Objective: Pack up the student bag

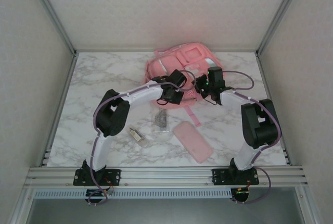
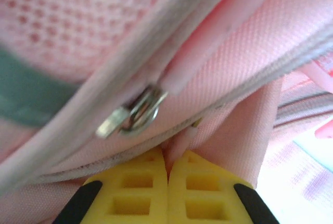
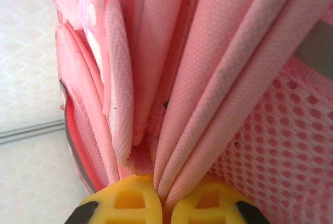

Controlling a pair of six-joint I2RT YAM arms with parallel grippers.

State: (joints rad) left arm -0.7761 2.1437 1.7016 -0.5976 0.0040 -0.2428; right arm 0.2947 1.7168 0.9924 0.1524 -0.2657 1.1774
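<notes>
— Marble table (image 1: pixel 104 78), pale walls round it. Where is the student bag (image 1: pixel 179 60)?

— At twelve o'clock on the table, lying flat, with both my claws on its near edge. My left gripper (image 2: pixel 167 164) is pinched shut on the pink pull tab of one of its zippers. My right gripper (image 3: pixel 162 195) is clamped closed on a fold of its fabric, beside the mesh.

— What does this step need?

— I judge I'm opening a compartment. My right should anchor while my left draws the pull tab along the zipper line, not across it, so the slider can run. The pink pencil case (image 1: pixel 192 140) waits at six o'clock from the bag.
</notes>
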